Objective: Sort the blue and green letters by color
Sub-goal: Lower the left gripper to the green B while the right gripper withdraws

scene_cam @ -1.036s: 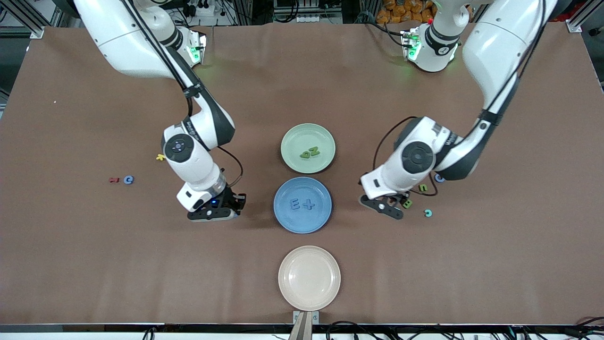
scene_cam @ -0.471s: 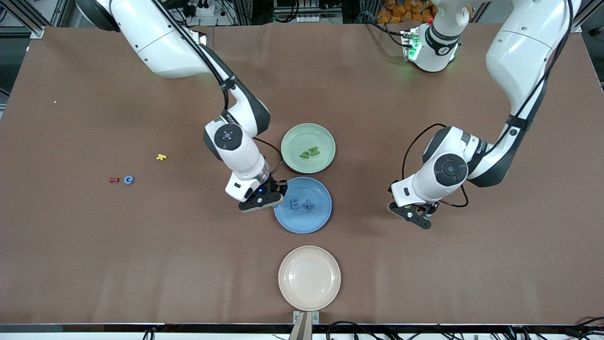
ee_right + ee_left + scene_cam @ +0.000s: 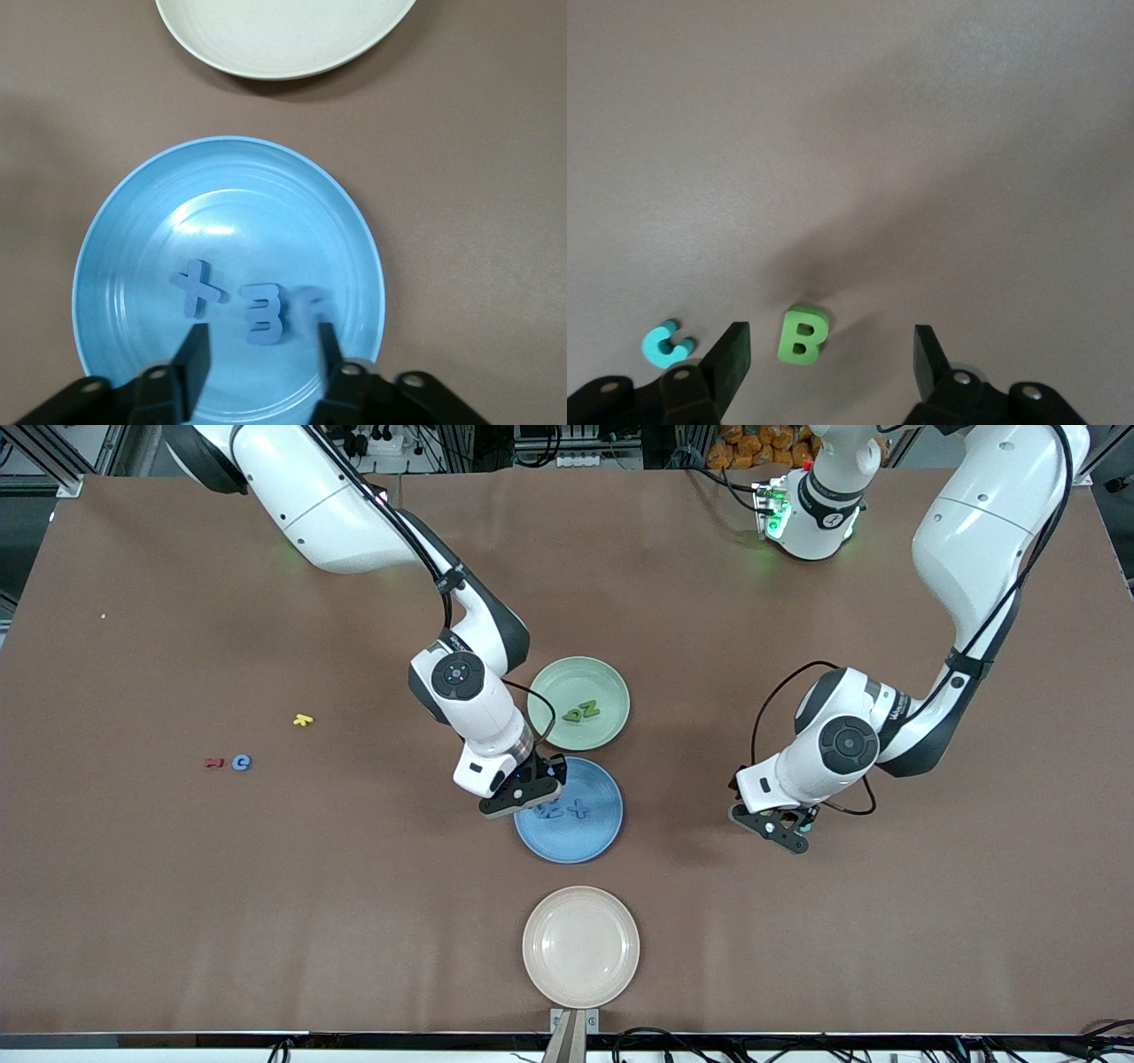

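While the right tool (image 3: 530, 786) hung over the round blue plate (image 3: 592, 840), its fingers stood spread with nothing between them, and a small blurred blue piece (image 3: 312, 310) showed just beside the blue letter E (image 3: 264, 313) in that plate, apparently dropping from the tool. A blue plus-shaped piece (image 3: 197, 288) lay beside the E in the same plate. Two green letters (image 3: 582, 712) lay in the round green plate (image 3: 607, 677), which sat farther from the front camera than the blue one; a round cream plate (image 3: 580, 946) sat nearest that camera.

The left tool (image 3: 830, 367) was low over the brown surface (image 3: 177, 886) toward the left arm's end, fingers spread around a small green letter B (image 3: 803, 335) without touching it. A tiny turquoise letter C (image 3: 664, 343) lay just beside one finger.

In the inspector's judgement, the step in hand was the grasp of the B. The fingers should descend fully to the surface, centred on the letter, before closing, and keep clear of the C. A blue letter (image 3: 241, 762), a red letter (image 3: 213, 763) and a yellow letter (image 3: 303, 720) remained on the surface toward the right arm's end.
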Robot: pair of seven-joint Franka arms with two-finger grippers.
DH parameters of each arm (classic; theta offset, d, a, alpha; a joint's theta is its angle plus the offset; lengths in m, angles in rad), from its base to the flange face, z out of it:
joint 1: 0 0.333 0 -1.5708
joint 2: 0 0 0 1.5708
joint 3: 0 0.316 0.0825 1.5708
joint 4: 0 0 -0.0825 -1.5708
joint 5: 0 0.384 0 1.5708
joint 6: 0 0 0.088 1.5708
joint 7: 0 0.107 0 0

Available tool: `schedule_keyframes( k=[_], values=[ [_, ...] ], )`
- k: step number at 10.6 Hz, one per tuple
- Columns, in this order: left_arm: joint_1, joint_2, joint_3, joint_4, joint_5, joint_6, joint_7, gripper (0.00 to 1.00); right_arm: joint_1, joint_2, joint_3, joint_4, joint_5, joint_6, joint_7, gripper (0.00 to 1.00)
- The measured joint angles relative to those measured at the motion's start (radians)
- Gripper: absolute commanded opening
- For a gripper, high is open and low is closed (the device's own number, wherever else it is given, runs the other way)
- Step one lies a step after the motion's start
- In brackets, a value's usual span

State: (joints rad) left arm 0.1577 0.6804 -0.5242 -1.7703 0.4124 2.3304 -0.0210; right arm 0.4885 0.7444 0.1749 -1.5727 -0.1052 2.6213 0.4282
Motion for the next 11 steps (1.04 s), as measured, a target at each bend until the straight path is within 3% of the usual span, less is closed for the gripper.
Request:
schedule_keyframes(
  k=[1, 5, 8, 11],
  values=[
    [0.003, 0.009, 0.000, -0.008, 0.000, 0.012, 0.000, 0.74, 0.000, 0.000, 0.000, 0.000, 0.000, 0.000, 0.002, 1.00],
    [0.005, 0.014, 0.007, -0.018, 0.048, 0.017, 0.000, 0.74, -0.031, -0.008, -0.003, -0.012, 0.000, -0.047, 0.004, 1.00],
    [0.007, 0.017, 0.017, -0.024, 0.052, 0.017, 0.000, 0.68, -0.152, -0.079, -0.006, -0.091, 0.000, -0.104, 0.000, 1.00],
    [0.007, 0.024, 0.020, -0.027, 0.052, 0.019, 0.000, 0.65, -0.286, -0.175, -0.008, -0.127, -0.018, -0.287, -0.037, 1.00]
  ],
)
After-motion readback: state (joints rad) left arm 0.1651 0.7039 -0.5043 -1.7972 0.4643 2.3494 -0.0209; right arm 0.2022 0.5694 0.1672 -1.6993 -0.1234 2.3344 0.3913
